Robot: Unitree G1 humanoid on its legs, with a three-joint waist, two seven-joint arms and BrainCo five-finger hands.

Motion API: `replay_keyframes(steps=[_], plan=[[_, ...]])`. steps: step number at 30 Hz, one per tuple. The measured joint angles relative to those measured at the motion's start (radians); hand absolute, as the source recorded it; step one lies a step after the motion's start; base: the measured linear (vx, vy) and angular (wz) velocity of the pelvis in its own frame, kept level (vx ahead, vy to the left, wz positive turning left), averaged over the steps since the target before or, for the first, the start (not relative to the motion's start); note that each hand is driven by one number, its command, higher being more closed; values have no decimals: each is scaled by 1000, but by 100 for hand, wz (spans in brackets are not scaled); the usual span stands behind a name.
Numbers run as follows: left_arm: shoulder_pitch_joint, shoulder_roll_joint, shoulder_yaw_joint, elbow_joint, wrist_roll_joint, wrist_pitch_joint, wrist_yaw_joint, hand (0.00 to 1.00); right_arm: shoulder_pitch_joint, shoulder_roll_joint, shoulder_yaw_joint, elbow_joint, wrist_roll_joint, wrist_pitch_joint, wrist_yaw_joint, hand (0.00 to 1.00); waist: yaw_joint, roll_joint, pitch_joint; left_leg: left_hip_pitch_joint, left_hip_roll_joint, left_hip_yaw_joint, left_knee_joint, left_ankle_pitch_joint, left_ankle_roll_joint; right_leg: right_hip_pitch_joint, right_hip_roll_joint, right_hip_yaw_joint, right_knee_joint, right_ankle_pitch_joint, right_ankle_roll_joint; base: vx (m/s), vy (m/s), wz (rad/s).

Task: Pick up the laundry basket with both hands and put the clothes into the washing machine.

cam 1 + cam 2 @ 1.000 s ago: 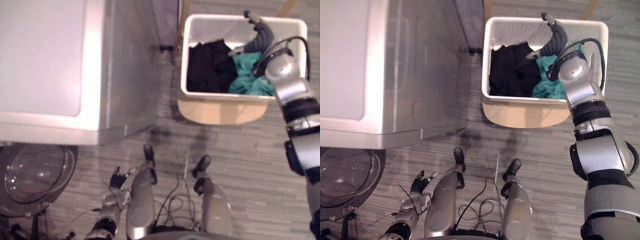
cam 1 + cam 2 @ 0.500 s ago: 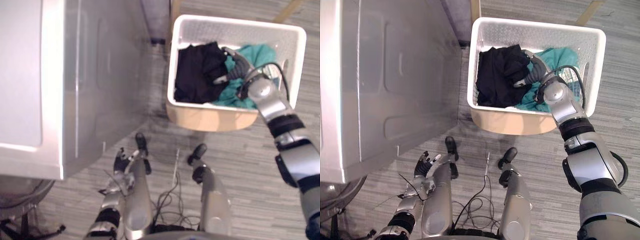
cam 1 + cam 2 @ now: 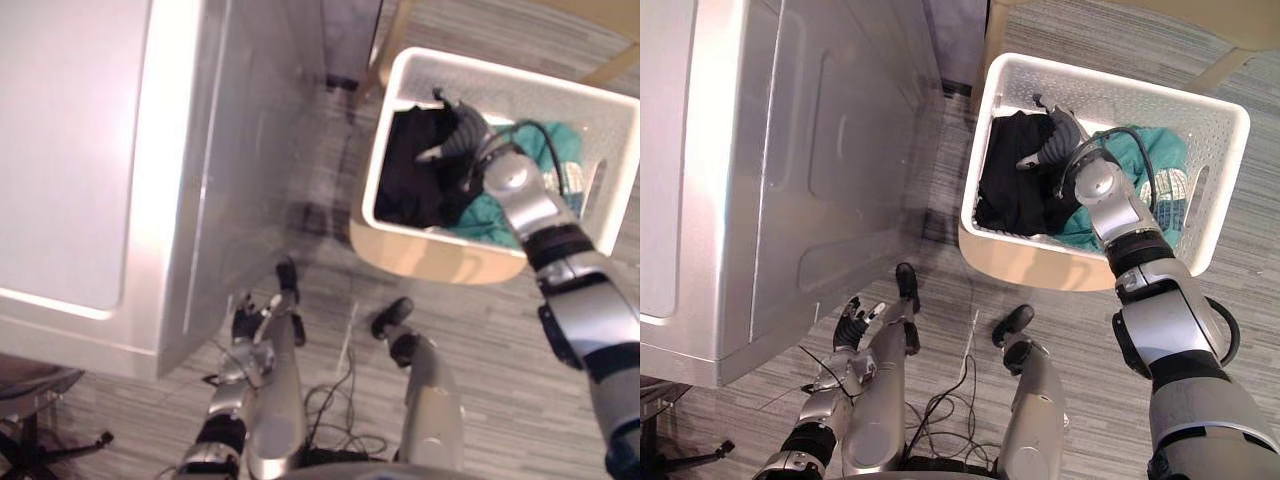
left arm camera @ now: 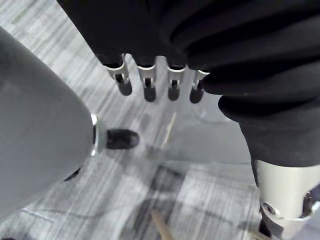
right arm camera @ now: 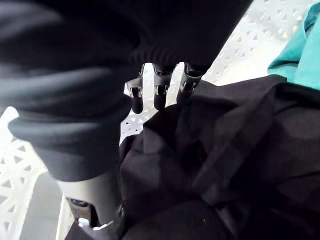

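Both straight-fingered: left robot hand (image 3: 853, 325) hangs, right robot hand (image 3: 1058, 135) over black garment (image 3: 1008, 188).

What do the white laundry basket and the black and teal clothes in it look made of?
White lattice laundry basket: probably rigid moulded plastic, matt, with perforated walls and smooth rim. Black garment: soft matt fabric, crumpled in folds. Teal garment: soft cloth too, bunched; fibre cannot be told.

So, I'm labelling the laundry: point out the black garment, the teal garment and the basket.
black garment (image 3: 1010, 185), right eye view, middle of the heap
teal garment (image 3: 1168, 148), right eye view, upper fold
basket (image 3: 1140, 98), right eye view, far inner wall
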Motion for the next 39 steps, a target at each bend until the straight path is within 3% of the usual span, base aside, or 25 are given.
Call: replay_keyframes(steps=[5,13,14,20,24,28,34,39], plan=[[0,0,8,-27,-8,0,1,0,-1,5,0,21,10,2,-3,0,5,0,0,-47,1,-36,12,0,0,-11,-8,-43,36,-27,-6,21,-64,25],[7,3,21,-163,-38,0,2,0,-25,-4,0,20,6,-5,-43,0,19,-19,-10,-206,14,-82,103,2,-3,-129,-33,-71,138,-46,-18,6,-110,8],[9,4,23,-183,-39,-1,3,0,-25,-4,0,20,6,-5,-46,100,20,-32,-17,-236,13,-84,131,1,-2,-150,-44,-71,162,-70,-20,-32,-164,10],[18,-1,43,-266,-47,0,6,0,-51,-25,-5,12,6,-21,-79,100,18,-46,-25,-388,19,-120,276,-36,3,-226,-65,-76,237,-216,-35,-91,-165,10],[42,-1,67,-311,-58,-1,21,0,-45,2,-5,14,-4,-21,-83,100,22,-47,-27,-428,33,-137,314,-48,6,-250,-67,-85,280,-224,-46,-90,-88,0],[82,0,91,-312,-69,-1,24,0,25,51,1,14,-4,-4,-78,100,28,-72,-59,-426,34,-136,312,-44,10,-248,-70,-85,284,-223,-48,3,-70,3],[87,6,97,-221,-71,2,25,0,77,95,40,27,13,43,-61,100,28,-74,-65,-310,25,-123,287,-27,7,-137,-73,-94,262,-222,-47,71,-92,9],[86,16,96,-102,-68,6,20,0,141,116,-20,-16,94,45,-64,100,10,-75,-66,-132,15,-89,216,-20,1,13,-69,-93,212,-218,-39,55,-98,5]])
